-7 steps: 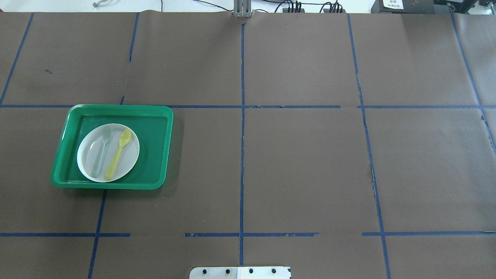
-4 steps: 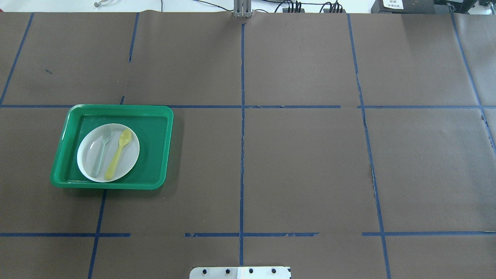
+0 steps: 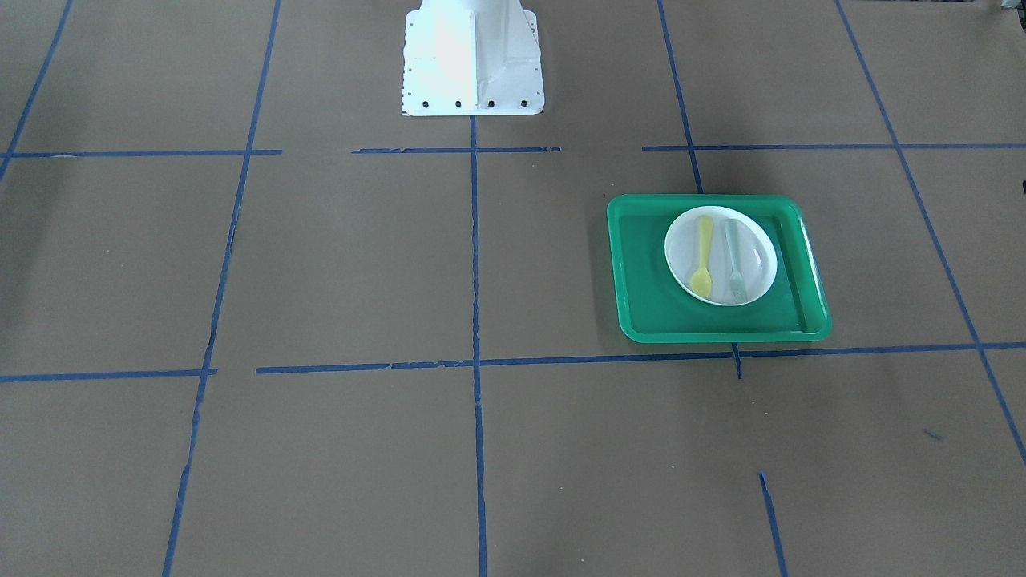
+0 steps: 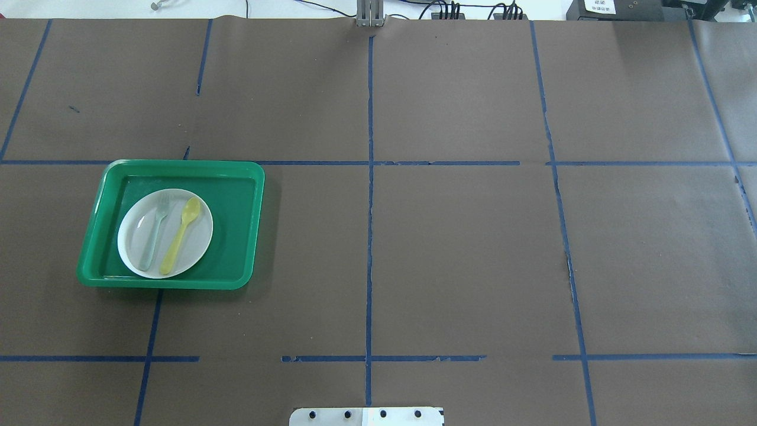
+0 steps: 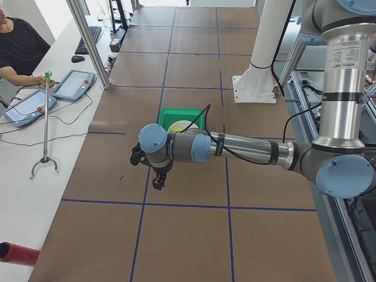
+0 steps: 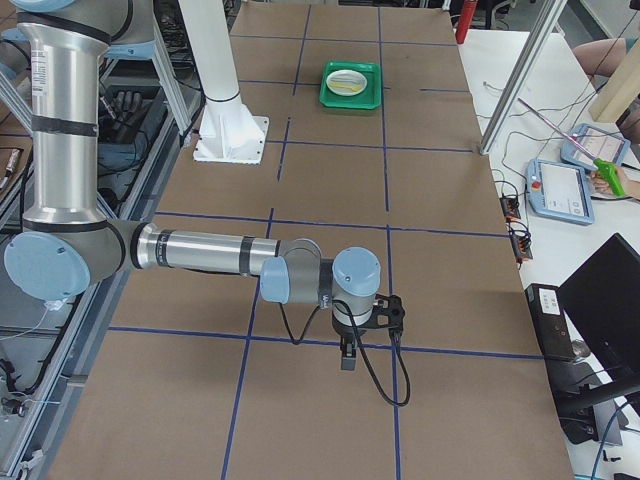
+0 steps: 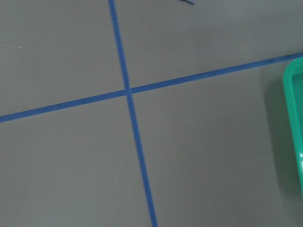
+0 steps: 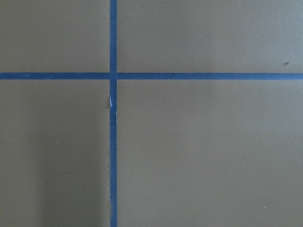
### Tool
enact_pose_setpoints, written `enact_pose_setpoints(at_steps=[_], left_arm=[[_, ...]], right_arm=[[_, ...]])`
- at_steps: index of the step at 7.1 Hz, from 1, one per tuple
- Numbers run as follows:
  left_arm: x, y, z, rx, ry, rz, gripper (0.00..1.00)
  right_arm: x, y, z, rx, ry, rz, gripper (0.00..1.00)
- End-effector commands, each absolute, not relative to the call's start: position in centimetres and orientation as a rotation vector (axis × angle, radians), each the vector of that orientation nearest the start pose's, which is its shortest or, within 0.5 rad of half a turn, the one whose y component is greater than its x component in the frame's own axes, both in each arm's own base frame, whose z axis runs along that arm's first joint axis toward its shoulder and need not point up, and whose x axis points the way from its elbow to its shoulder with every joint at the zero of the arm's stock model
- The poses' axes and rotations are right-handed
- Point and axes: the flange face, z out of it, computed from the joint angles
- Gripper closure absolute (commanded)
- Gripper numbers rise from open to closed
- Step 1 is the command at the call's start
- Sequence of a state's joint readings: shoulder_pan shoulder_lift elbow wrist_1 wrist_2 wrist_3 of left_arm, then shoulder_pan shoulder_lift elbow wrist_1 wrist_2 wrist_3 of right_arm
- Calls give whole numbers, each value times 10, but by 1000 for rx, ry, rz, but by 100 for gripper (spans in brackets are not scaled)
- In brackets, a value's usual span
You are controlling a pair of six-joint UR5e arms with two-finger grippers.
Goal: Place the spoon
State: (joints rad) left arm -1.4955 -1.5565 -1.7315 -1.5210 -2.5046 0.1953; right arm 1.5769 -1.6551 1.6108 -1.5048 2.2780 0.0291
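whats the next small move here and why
Probably bring the left gripper over the green tray, above the spoon: it lies on the white plate beside the fork, held by nothing, and the left arm is the nearer one.

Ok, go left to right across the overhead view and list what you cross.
Left rim of the green tray → fork → spoon → middle blue tape line → right blue tape line. The plate is left out, since it lies under both fork and spoon.

You have brown paper (image 4: 473, 236) crossed by blue tape lines (image 4: 370, 236) over the table (image 4: 177, 89), and beside it a white desk (image 5: 17, 205) carrying two tablets (image 5: 73, 85) and a keyboard (image 5: 94, 34).
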Motion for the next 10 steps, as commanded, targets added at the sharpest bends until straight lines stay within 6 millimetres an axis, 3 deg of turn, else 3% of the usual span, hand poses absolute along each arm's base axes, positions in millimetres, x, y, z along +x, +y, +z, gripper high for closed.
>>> enact_pose_setpoints(at_steps=[1,3,4,6,8,10], left_arm=[[50,-496,526,146,959,325,0],[123,-509,479,106,996,282,0],[164,-512,463,150,910,232,0],[238,-496,457,160,844,238,0],[296,-493,432,176,818,233,0],[336,-492,430,142,819,243,0]], right_arm=[[71,-456,678,11,-707,27,0],[71,-457,676,14,-707,26,0],[72,-457,677,12,-706,26,0],[72,-457,676,14,-706,26,0],[71,-457,677,12,-707,26,0],[71,-457,677,12,-707,26,0]])
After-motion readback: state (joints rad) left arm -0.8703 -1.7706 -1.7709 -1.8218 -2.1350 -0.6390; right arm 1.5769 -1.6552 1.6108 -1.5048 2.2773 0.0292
